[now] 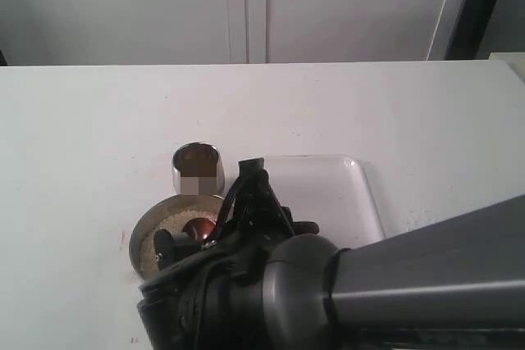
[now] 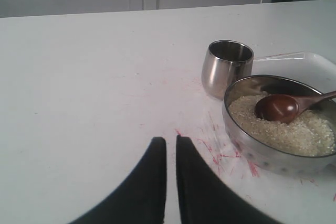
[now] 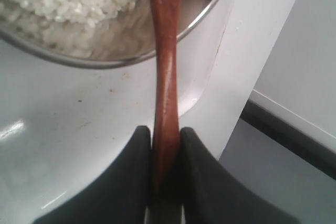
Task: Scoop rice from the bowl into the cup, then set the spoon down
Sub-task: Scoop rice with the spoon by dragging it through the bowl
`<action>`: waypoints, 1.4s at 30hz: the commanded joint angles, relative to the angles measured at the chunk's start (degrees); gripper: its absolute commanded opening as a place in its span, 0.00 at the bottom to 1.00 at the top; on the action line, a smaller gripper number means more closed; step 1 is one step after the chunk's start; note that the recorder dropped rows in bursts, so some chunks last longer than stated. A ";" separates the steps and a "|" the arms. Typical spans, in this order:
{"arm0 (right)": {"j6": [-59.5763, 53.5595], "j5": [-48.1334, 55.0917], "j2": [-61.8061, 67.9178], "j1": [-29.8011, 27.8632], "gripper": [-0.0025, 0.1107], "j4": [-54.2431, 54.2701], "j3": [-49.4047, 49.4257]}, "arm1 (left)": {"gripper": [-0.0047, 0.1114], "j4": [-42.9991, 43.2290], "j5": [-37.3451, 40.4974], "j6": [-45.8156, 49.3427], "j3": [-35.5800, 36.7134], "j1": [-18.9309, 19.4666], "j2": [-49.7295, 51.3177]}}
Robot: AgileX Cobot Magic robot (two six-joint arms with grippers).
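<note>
The steel bowl (image 2: 273,157) holds white rice (image 2: 299,132), and the brown spoon's (image 2: 277,108) scoop rests on the grains, open side up. The steel cup (image 2: 227,67) stands upright just beside the bowl, on its far side. My right gripper (image 3: 166,132) is shut on the spoon handle (image 3: 164,72), outside the bowl rim (image 3: 105,62) and over the tray. In the exterior view the right arm hides most of the bowl (image 1: 141,234); the scoop (image 1: 199,227) and the cup (image 1: 198,168) show. My left gripper (image 2: 171,141) is shut on nothing, low over the table, apart from the bowl.
A clear shallow tray (image 1: 344,194) lies right of the bowl and cup, under my right gripper. Red pen marks (image 2: 220,148) streak the white table (image 1: 82,137) near the bowl. The table's right edge (image 3: 247,82) drops off well beyond the tray.
</note>
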 commanded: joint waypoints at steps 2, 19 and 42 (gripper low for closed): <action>-1.06 -0.29 -0.08 -0.30 0.02 2.71 -0.03 | 0.16 -0.59 -0.16 -0.33 -0.35 -0.06 0.04; -0.76 -2.64 -0.30 -0.30 0.02 6.77 -0.72 | 0.16 -0.59 -0.16 -0.33 -0.35 -0.06 0.04; -18.91 4.34 -12.13 -9.89 0.02 39.86 -13.85 | 0.16 -0.59 -0.16 -0.33 -0.35 -0.06 0.04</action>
